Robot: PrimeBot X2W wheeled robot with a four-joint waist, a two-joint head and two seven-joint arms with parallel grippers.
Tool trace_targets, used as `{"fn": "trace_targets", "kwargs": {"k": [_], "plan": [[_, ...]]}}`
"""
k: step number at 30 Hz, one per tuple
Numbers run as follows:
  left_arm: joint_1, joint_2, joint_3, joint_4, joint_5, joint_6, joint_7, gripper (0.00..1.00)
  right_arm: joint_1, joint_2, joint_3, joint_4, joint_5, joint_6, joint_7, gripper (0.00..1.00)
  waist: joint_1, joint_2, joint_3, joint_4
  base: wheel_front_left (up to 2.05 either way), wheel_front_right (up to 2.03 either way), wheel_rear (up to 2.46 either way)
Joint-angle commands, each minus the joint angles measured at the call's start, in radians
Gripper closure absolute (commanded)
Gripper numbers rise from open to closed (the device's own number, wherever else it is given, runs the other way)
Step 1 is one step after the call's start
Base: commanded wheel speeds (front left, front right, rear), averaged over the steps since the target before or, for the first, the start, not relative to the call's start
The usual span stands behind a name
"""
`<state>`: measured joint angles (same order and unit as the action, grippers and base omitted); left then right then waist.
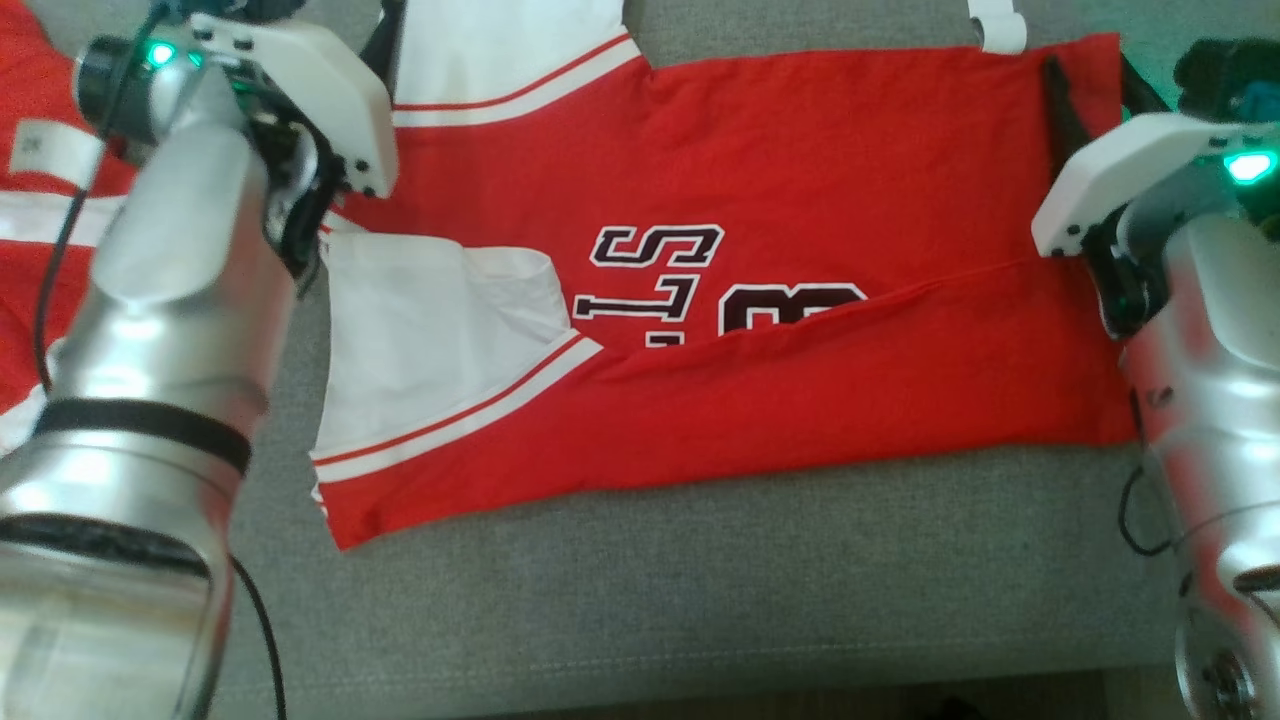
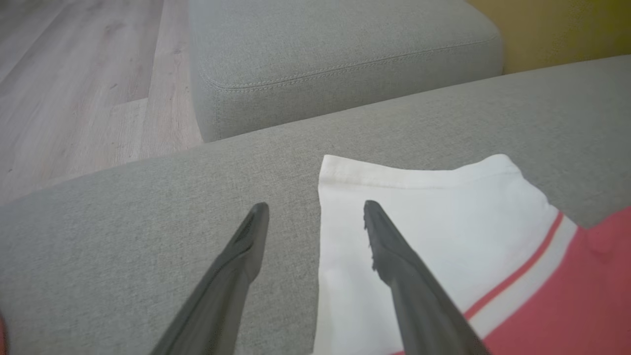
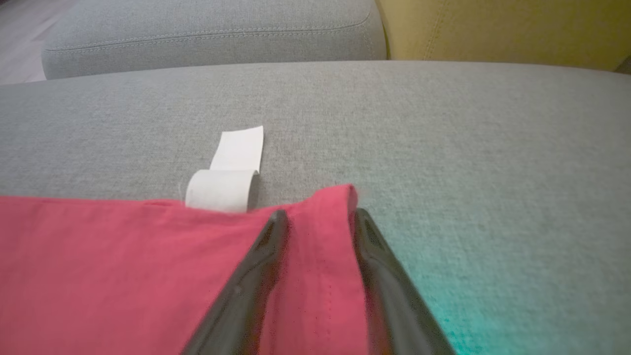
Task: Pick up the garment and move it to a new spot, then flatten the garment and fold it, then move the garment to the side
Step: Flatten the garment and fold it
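Head view: A red jersey with white sleeves and dark block lettering lies spread across a grey sofa cushion, its near edge folded up over the lower part of the print. The silver left arm reaches in at the sleeve end, the right arm at the hem end. A second red garment lies at the far left, and a white label pokes out past the jersey's far edge.

Left wrist view: The left gripper stands wide open and holds nothing. One finger hangs over bare grey cushion, the other over the white sleeve, whose cuff edge lies flat (red piping runs where the sleeve meets the red body). Beyond are another grey cushion and a wooden floor.

Right wrist view: The right gripper straddles the jersey's far hem corner, red cloth filling the gap between its partly parted fingers. They are not yet pinching the cloth. The curled label lies just beside the corner, on the cushion.
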<state>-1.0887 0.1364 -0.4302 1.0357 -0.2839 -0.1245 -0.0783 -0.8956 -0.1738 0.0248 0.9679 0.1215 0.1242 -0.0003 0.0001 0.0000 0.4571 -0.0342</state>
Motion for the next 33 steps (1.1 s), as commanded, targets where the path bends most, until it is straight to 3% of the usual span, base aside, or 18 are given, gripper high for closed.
{"fn": "trace_targets", "kwargs": {"k": [1, 2, 3, 5, 6, 18, 23, 24, 25, 26, 33], "plan": [[-0.061, 0.056, 0.012, -0.017, -0.010, -0.004, 0.003, 0.00, -0.033, 0.006, 0.022, -0.021, -0.002, 0.007, -0.015, 0.54, -0.0001, 0.0000, 0.014, -0.004, 0.00, 0.00, 0.00], [-0.071, 0.059, 0.009, -0.008, -0.020, -0.005, 0.010, 0.00, -0.041, 0.008, 0.027, -0.014, 0.000, 0.007, -0.019, 0.65, -0.0001, 0.0000, 0.019, -0.007, 0.00, 0.00, 0.00], [-0.080, 0.062, -0.003, -0.002, -0.028, -0.005, 0.019, 0.00, -0.048, 0.010, 0.032, -0.007, 0.002, 0.007, -0.023, 0.86, -0.0001, 0.0000, 0.025, -0.009, 0.00, 0.00, 0.00], [-0.089, 0.066, -0.018, 0.001, -0.035, -0.005, 0.027, 0.00, -0.056, 0.011, 0.037, -0.001, 0.004, 0.007, -0.027, 0.86, -0.0001, 0.0000, 0.031, -0.012, 0.00, 0.00, 0.00], [-0.095, 0.069, -0.032, 0.002, -0.049, -0.006, 0.038, 0.00, -0.065, 0.012, 0.042, 0.004, 0.006, 0.007, -0.033, 1.00, -0.0001, 0.0000, 0.038, -0.016, 0.00, 0.00, 0.00], [-0.183, 0.196, -0.197, -0.066, -0.276, -0.006, 0.160, 0.00, -0.141, 0.055, 0.107, 0.040, 0.055, 0.007, -0.111, 1.00, -0.0001, 0.0000, 0.119, -0.095, 0.00, 0.00, 0.00], [-0.200, 0.218, -0.249, -0.088, -0.343, -0.006, 0.188, 0.00, -0.155, 0.057, 0.128, 0.055, 0.077, 0.007, -0.127, 1.00, -0.0001, 0.0000, 0.136, -0.110, 0.00, 0.00, 0.00], [-0.203, 0.221, -0.258, -0.090, -0.354, -0.006, 0.191, 0.04, -0.158, 0.055, 0.131, 0.058, 0.081, 0.007, -0.129, 1.00, -0.0001, 0.0000, 0.139, -0.110, 0.00, 0.00, 0.00], [-0.204, 0.223, -0.269, -0.092, -0.363, -0.006, 0.194, 0.65, -0.161, 0.053, 0.133, 0.062, 0.085, 0.007, -0.132, 1.00, -0.0001, 0.0000, 0.141, -0.109, 0.00, 0.00, 0.00], [-0.206, 0.226, -0.280, -0.094, -0.369, -0.006, 0.193, 1.00, -0.163, 0.051, 0.136, 0.065, 0.088, 0.007, -0.135, 1.00, -0.0001, 0.0000, 0.141, -0.108, 0.00, 0.00, 0.00], [-0.219, 0.238, -0.340, -0.115, -0.396, -0.006, 0.105, 1.00, -0.180, 0.037, 0.142, 0.097, 0.094, 0.007, -0.165, 1.00, -0.0001, 0.0000, 0.124, -0.090, 0.00, 0.00, 0.00]]}}
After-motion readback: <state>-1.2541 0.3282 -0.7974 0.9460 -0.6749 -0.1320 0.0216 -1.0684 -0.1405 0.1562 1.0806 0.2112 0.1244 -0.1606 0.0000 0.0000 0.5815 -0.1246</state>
